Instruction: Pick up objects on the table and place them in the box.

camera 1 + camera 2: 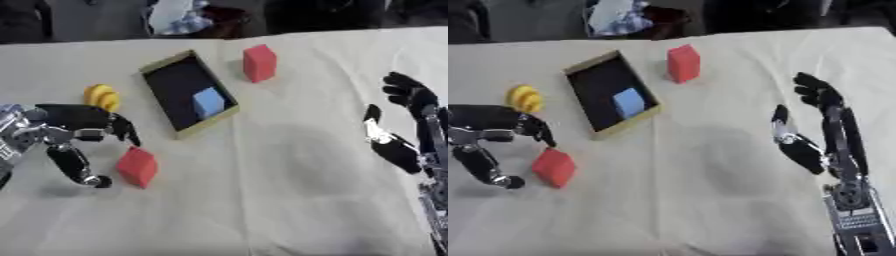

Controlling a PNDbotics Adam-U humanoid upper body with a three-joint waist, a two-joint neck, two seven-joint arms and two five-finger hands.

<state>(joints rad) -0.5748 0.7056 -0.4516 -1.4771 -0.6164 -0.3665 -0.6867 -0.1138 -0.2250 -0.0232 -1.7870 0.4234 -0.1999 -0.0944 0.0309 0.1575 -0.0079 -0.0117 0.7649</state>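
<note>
Table covered in a pale cloth (289, 200), creased down the middle. Near the far left of centre sits the box (229, 114), a shallow rectangular tray with tan walls and a dark floor, lying askew to the table edge. Inside it, toward its nearer right end, a light blue block (208, 101) rests on the floor of the box. Just beyond the box's far right corner, out on the cloth, stands a tall red block (259, 62), upright, apart from the box wall. To the box's left lies a yellow object (101, 97), ribbed or stacked in rounded lobes; its exact form cannot be made out. The left hand (74, 131) comes in from the left edge, low over the cloth, fingers pointing down and spread with the thumb reaching forward beneath; it holds nothing. A second red block (137, 166), tilted on the cloth, sits just in front of the thumb and the fingers, close by them; whether any fingertip touches it cannot be told. The yellow object is just behind this hand. The right hand (811, 125) stands at the right side, well apart from all the objects, fingers upright and relaxed, thumb out toward the centre, grasping nothing.
</note>
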